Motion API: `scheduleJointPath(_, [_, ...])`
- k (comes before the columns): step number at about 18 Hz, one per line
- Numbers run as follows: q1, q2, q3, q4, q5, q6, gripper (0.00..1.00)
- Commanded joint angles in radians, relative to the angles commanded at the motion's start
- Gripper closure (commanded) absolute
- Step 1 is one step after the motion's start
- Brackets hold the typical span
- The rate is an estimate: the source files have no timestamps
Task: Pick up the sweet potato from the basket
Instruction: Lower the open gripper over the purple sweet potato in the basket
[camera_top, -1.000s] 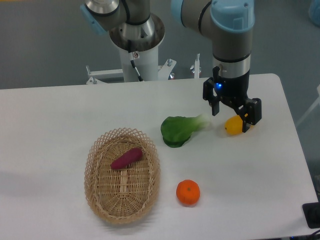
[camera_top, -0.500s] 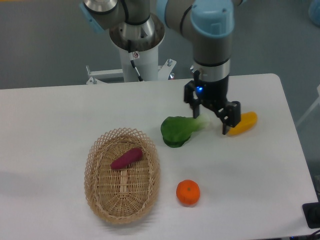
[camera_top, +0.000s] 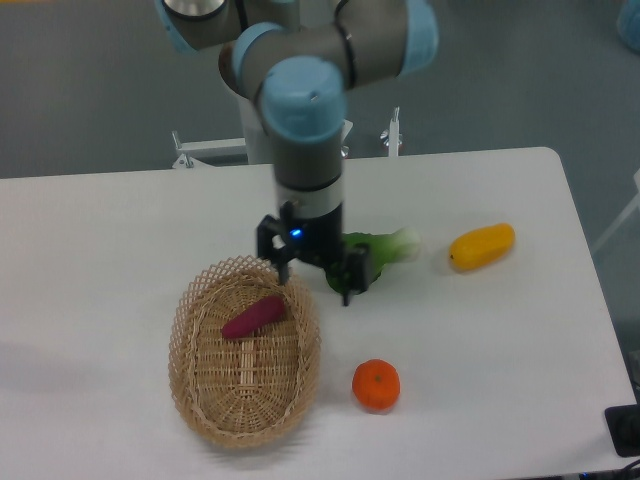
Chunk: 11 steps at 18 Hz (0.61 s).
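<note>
Sweet potato (camera_top: 253, 316): lying in far half of basket (camera_top: 200, 395), left side of bench (camera_top: 100, 230). Pincer (camera_top: 313, 279): spread, empty, just beyond basket's far-right rim. Step: approach. Next move, by judgement: shift left and nearer, align across the tuber, descend.

Single fixed camera only; no second view to share coverage. Mounted high at the near side of the desk (camera_top: 120, 210), facing the arm's base pedestal across it and tilted steeply downward. Medium range: takes in the desk's rounded far right corner and right edge. Crops the left and near edges and the arm's upper joints at frame top.
</note>
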Motion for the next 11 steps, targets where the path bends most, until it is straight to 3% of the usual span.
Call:
scheduleJointPath(7, [-0.017,-0.031,-0.034,-0.069,-0.011,0.256,0.00])
scheduleJointPath(11, [-0.016,-0.055,-0.067,-0.061,-0.008,0.270,0.00])
